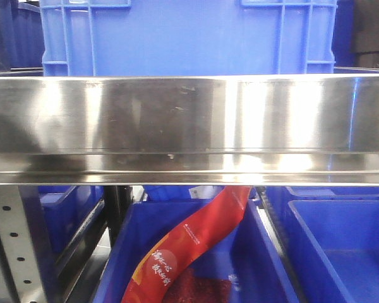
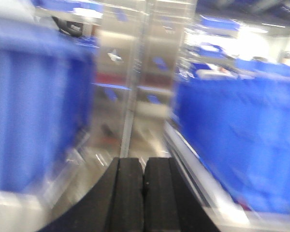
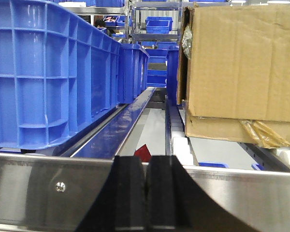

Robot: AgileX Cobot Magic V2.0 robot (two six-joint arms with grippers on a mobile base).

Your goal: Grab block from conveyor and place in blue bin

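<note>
A broad brushed stainless-steel rail (image 1: pixel 189 123) runs edge to edge across the front view, with a tall ribbed blue plastic crate (image 1: pixel 189 38) standing behind its upper edge. Below the rail's lower lip sit open blue plastic bins (image 1: pixel 341 246); the middle one (image 1: pixel 268 265) holds a red printed packet (image 1: pixel 189 246) leaning diagonally inside it.

The left gripper (image 2: pixel 144 193) shows two black padded fingers (image 2: pixel 125 198) pressed together with only a thin seam between them and nothing held. Its view is blurred — blue crates (image 2: pixel 34 106) on both sides leave a narrow steel-floored lane ahead.

The right gripper (image 3: pixel 146 193) is likewise closed, pads (image 3: pixel 128 193) touching, empty, sitting just above a steel rail edge (image 3: pixel 43 193). Beyond it a slim channel runs between a long row of blue ribbed crates (image 3: pixel 53 77) on one side and a brown cardboard box (image 3: pixel 241 63) on the other.

The block cannot be seen in any view, but the conveyor belt can be seen in the right gripper's.
</note>
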